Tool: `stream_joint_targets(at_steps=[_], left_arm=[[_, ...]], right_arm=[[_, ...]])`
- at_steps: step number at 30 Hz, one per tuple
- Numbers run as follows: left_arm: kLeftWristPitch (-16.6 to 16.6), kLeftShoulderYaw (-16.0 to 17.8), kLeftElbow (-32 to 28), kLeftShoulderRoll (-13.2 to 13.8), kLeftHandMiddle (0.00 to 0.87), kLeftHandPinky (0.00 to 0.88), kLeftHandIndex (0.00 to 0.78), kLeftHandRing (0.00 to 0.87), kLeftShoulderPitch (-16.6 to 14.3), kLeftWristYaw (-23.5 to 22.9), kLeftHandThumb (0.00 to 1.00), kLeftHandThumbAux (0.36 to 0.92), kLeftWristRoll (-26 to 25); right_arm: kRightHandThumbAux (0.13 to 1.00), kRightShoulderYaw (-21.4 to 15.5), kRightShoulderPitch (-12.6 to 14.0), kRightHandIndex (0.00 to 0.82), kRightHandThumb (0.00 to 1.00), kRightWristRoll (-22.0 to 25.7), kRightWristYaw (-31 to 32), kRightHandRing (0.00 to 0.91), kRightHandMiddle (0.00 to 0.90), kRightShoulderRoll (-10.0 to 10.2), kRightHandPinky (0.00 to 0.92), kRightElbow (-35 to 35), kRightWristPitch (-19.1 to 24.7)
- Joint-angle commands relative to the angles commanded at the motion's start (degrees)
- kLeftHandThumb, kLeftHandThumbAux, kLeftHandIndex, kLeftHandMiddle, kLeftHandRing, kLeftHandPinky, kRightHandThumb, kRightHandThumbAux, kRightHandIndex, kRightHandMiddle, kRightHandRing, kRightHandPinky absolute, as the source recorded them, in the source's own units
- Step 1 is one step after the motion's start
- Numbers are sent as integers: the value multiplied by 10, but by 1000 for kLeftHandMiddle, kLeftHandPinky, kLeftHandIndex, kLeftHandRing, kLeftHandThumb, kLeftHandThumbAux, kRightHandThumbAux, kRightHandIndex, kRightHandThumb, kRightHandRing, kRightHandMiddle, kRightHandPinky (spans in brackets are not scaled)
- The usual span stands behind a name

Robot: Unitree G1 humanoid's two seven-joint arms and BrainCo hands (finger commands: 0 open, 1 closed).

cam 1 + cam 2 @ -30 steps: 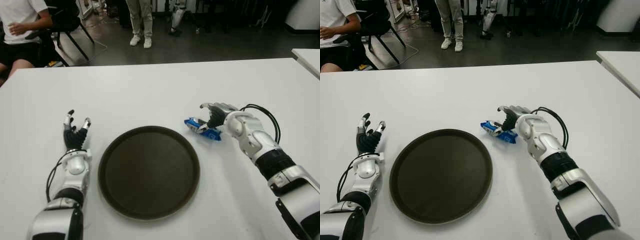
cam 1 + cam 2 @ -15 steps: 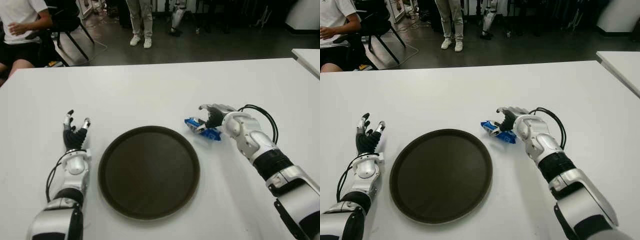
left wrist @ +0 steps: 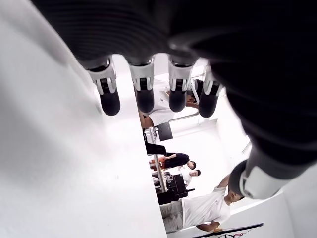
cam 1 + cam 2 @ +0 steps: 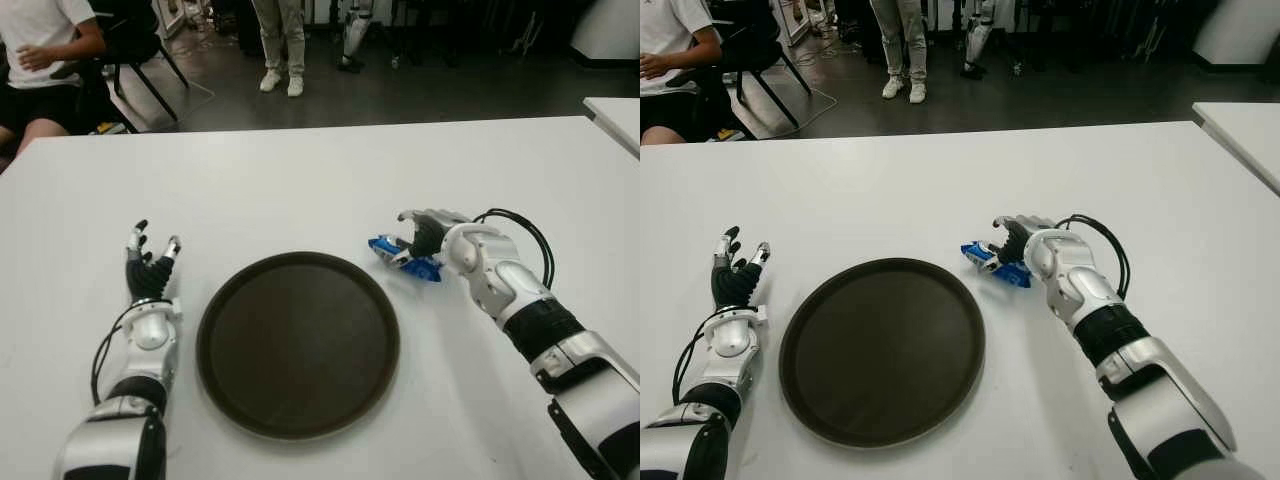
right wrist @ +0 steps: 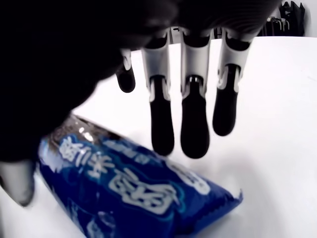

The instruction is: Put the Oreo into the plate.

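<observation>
The plate [image 4: 298, 343], dark, round and bare, sits near the counter's [image 4: 300, 180] near edge, about midway between the two arms. The left hand [image 4: 150, 272] shows just left of the plate, toward the counter's left edge, palm turned inward with its fingers [image 3: 144, 87] spread and straight, holding nothing. Just past the plate's far right rim lies the Oreo [image 4: 404, 259], a blue packet flat on the counter, close to the rim but not touching it and wholly outside the plate. The right hand [image 4: 428, 232] is at the packet's right end; in the right wrist view its fingers [image 5: 193, 119] hang extended over the blue wrapper [image 5: 133, 193], loosely apart and not closed on it, with white counter visible between the fingertips and the packet. Whether the thumb touches the wrapper cannot be told. Beyond the counter's far edge is a dark floor, with a seated person [image 4: 40, 60] at the far left and a standing person's legs [image 4: 280, 45] farther back
</observation>
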Motion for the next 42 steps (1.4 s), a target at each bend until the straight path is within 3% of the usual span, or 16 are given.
stream_joint_targets(at_steps=[6,9,16,23,31,42], left_arm=[[-2,-1,-2,1,39,17,37,20,2,2,321,607,2],[-2,-1,-2,1,46,14,44,20,2,2,329,603,3],[-2,-1,-3,2,48,12,37,21,3,-1,338,605,2],[-1,2,-4,1,40,15,37,18,2,-4,335,606,-1],[1,-3,-6,4,39,0,39,7,3,1,308,611,7],[1,-5,-8,5,34,4,37,12,5,1,309,608,5]], right_arm=[[512,7,1,86,0,-2,12,425,291,-3,226,-6,4],[499,11,1,91,0,-4,14,338,253,-4,213,-7,6],[452,18,6,83,0,-9,9,230,194,-5,239,-10,16],[430,20,8,86,0,-11,14,207,178,-4,254,-10,24],[478,22,10,63,0,-12,16,187,154,-3,198,-10,28],[488,26,15,64,0,-15,11,205,166,-4,189,-14,28]])
